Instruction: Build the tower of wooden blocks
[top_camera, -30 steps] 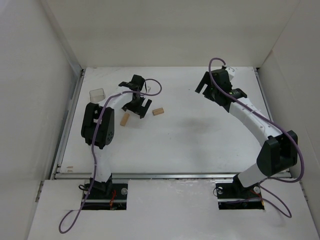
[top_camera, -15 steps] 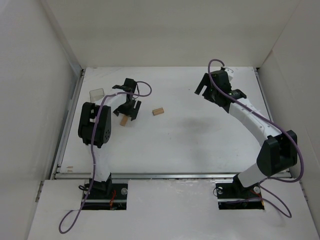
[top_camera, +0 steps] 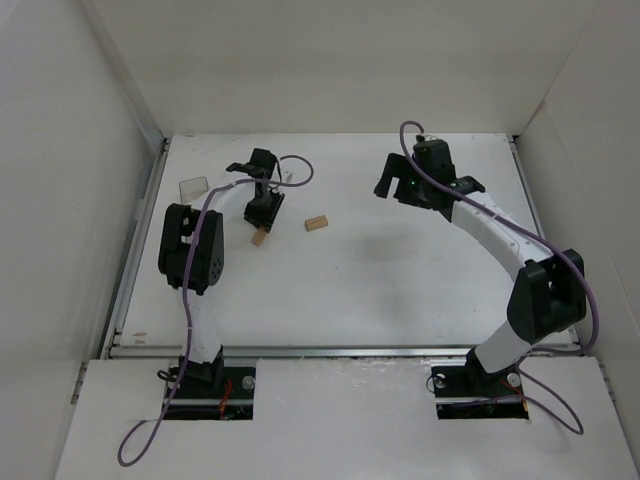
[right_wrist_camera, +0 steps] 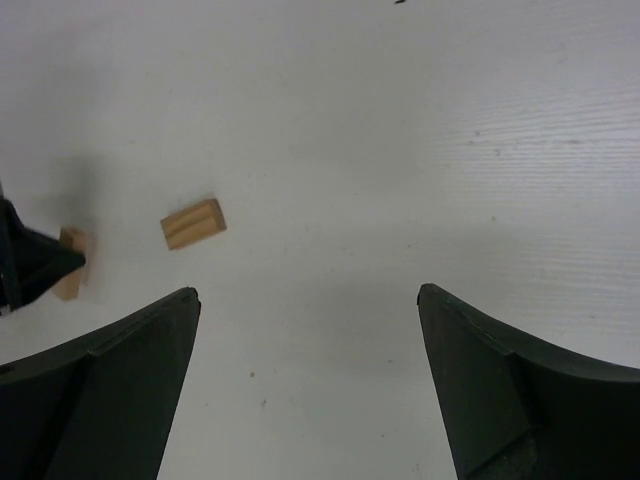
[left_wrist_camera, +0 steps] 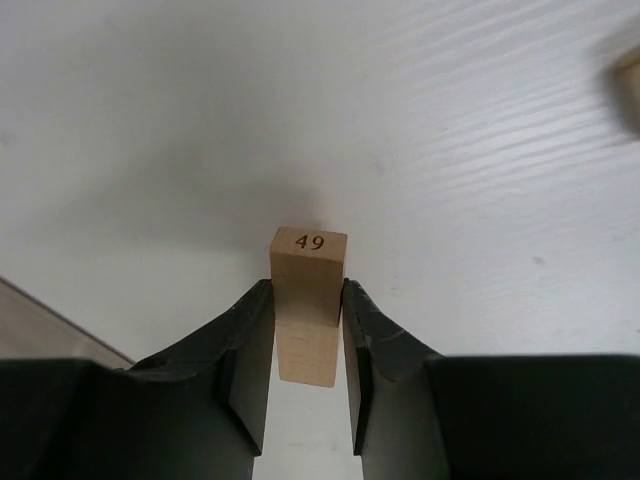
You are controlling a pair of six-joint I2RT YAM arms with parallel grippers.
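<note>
**Risk: slipped grip, skewed stack**

The clear container [top_camera: 192,184] stands far left. The left end effector [left_wrist_camera: 308,300] is clenched on the block stamped 49 [left_wrist_camera: 310,285], whose stamped end juts past the fingertips. A bump on the surface [top_camera: 400,290] could twist it loose. Just right, the second block [right_wrist_camera: 193,223] lies loose, and a skewed placement may shove it. The right end effector [right_wrist_camera: 308,292] hangs released, well apart.

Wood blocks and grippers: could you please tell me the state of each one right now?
left gripper: shut on the block marked 49.
block marked 49: clamped between the left fingers.
second block: lying loose on the table, untouched.
right gripper: open, empty.
</note>
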